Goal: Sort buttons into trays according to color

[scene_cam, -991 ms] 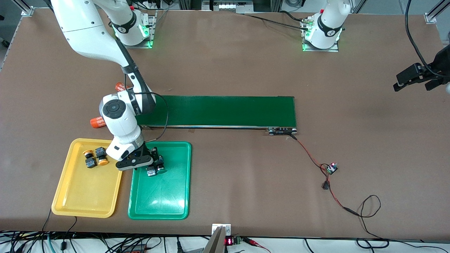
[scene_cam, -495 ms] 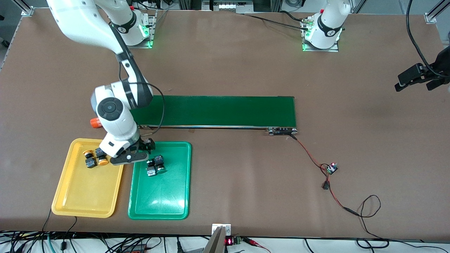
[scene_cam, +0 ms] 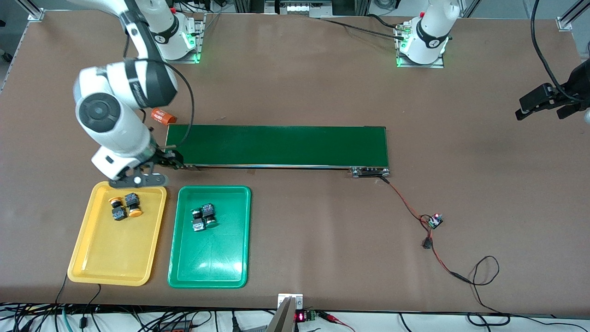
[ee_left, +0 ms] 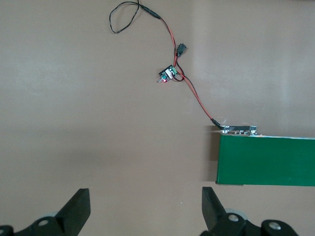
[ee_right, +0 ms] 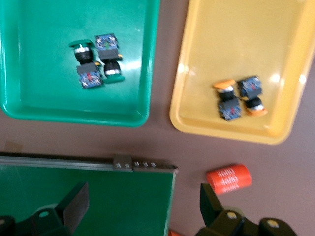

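Observation:
Two yellow-capped buttons (scene_cam: pixel 123 206) (ee_right: pixel 239 98) lie side by side in the yellow tray (scene_cam: pixel 115 258) (ee_right: pixel 231 39), at the end farther from the front camera. Two green-capped buttons (scene_cam: pixel 203 216) (ee_right: pixel 98 66) lie together in the green tray (scene_cam: pixel 209 263) (ee_right: pixel 74 115) beside it. My right gripper (scene_cam: pixel 171 160) (ee_right: pixel 142 206) hangs open and empty above the conveyor belt's end, at the right arm's end of the table. My left gripper (scene_cam: pixel 539 112) (ee_left: pixel 146 206) waits open and empty over bare table at the left arm's end.
A long dark-green conveyor belt (scene_cam: pixel 276 145) (ee_left: pixel 266 160) (ee_right: pixel 83 196) crosses the middle of the table. An orange cylinder (scene_cam: pixel 161 116) (ee_right: pixel 229 179) lies by its end near the right arm. A red-and-black wire with a small board (scene_cam: pixel 434 220) (ee_left: pixel 170 74) trails from the belt's motor end.
My right gripper has lifted away from the green buttons in the green tray and drawn back over the belt's end. The buttons stay in place. The left arm has barely moved.

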### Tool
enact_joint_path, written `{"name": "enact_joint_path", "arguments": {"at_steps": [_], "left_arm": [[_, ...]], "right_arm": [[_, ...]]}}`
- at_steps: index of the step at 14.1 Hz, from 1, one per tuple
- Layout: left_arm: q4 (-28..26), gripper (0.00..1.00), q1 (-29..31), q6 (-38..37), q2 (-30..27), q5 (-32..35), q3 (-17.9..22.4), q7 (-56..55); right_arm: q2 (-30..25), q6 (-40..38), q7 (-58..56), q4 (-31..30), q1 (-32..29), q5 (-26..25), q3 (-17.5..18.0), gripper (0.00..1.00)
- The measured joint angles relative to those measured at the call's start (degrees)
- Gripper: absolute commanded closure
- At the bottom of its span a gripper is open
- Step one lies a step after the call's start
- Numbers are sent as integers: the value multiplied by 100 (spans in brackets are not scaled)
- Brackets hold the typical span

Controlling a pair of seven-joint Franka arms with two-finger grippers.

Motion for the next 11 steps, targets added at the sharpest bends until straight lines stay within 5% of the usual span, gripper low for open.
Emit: {"name": "enact_joint_path", "arguments": {"at_steps": [11], "left_arm": [[-511,0,-2,320,-67,2,-104,0]], "right_arm": [[-1597,-1437,-824,37,-1311,238,-18,0]]}}
